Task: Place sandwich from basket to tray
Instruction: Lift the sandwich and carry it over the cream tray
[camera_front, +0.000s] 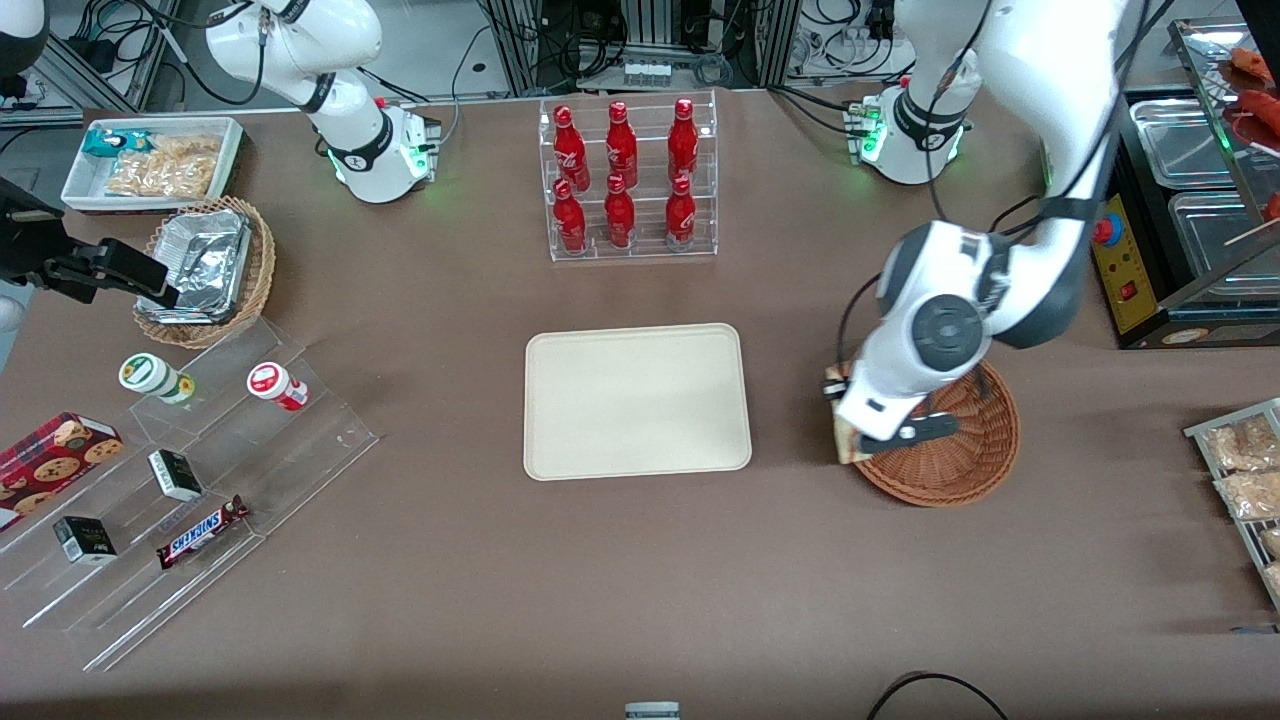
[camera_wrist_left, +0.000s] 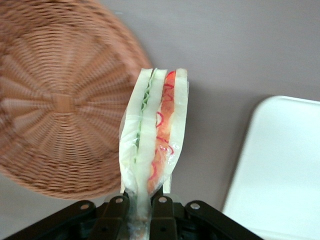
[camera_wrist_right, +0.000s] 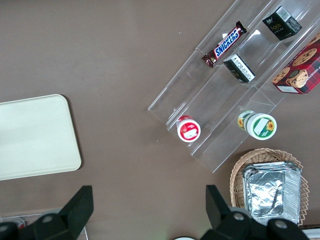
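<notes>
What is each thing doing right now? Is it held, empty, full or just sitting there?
Gripper: shut on the sandwich, at the basket's edge nearest the tray.
Sandwich: held, out of the basket.
Basket: empty.
Tray: empty, flat on the table.
Bottles: upright in their rack.

Left arm reaching down from upper right of the front frame, elbow bending at right of centre, wrist pointing down at right-centre, gripper (camera_wrist_left: 139, 207) hanging over the table, fingers (camera_wrist_left: 116, 210) pinching tight on the sandwich (camera_wrist_left: 155, 135), holding it edge-up.
</notes>
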